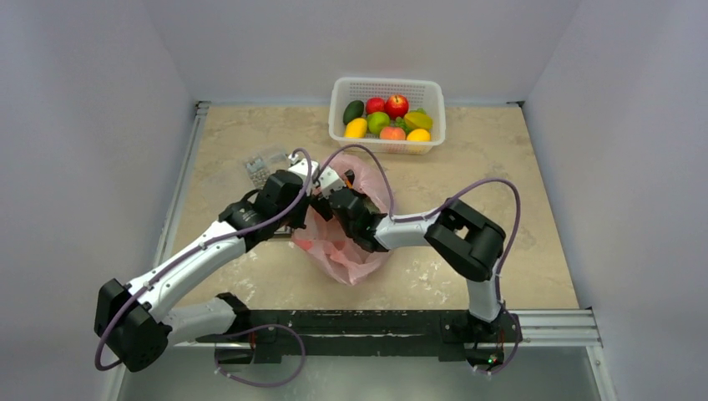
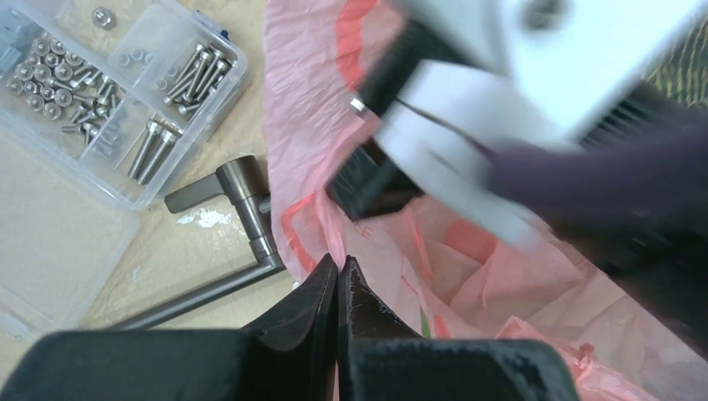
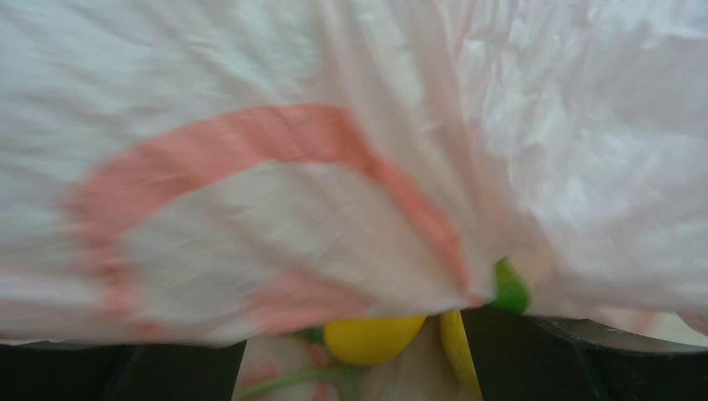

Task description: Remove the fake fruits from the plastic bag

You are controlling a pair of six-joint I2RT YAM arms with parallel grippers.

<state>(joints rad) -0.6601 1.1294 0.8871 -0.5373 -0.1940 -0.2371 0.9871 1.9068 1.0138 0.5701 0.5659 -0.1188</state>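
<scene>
The pink plastic bag [image 1: 349,251] lies crumpled mid-table between both arms. My left gripper [image 1: 314,199] is at its left rim. In the left wrist view that gripper [image 2: 338,263] is shut, with a fold of the plastic bag [image 2: 501,284] pinched between its tips. My right gripper [image 1: 341,207] reaches into the bag's mouth. In the right wrist view it [image 3: 355,363] is open, its dark fingers [image 3: 167,372] wide apart under the bag's film [image 3: 334,167]. A yellow fake fruit [image 3: 371,337] lies between them, touching neither that I can see, and a green piece [image 3: 509,291] shows beside it.
A white perforated basket [image 1: 338,125] at the back holds several fruits, among them red apples. A clear box of screws [image 1: 265,167] [image 2: 75,125] sits left of the bag, with a metal L-shaped bar [image 2: 242,200] beside it. The right arm's blurred white body [image 2: 501,109] hangs over the bag.
</scene>
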